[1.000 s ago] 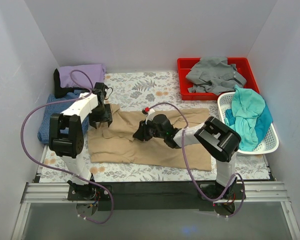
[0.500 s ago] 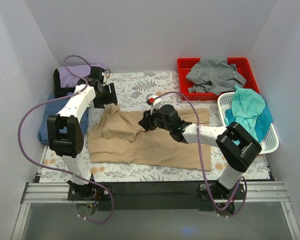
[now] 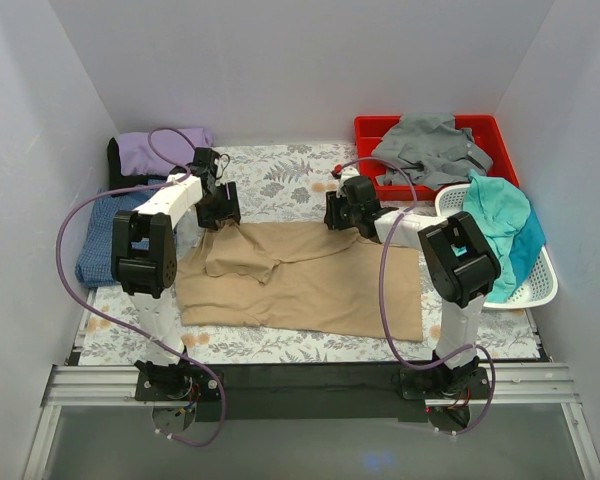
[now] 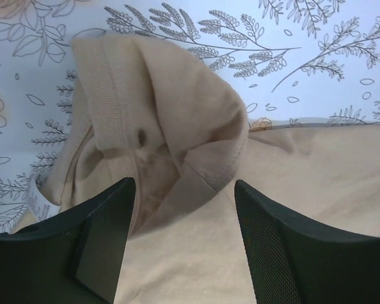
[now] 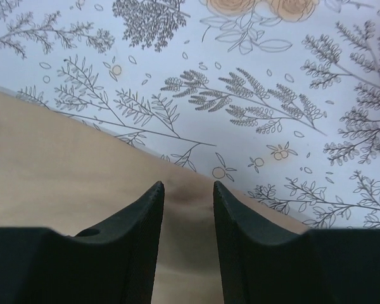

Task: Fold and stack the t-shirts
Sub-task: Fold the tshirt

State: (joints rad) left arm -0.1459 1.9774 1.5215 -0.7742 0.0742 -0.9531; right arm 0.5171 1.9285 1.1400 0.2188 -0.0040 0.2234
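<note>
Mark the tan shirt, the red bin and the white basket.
tan shirt (image 3: 310, 285), top external view, middle of its body.
red bin (image 3: 363, 140), top external view, left wall.
white basket (image 3: 538, 282), top external view, near right wall.

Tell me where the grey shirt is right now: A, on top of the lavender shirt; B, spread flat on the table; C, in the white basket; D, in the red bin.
D: the grey shirt lies crumpled in the red bin at the far right, while the white basket beside it holds the teal shirt.
</note>
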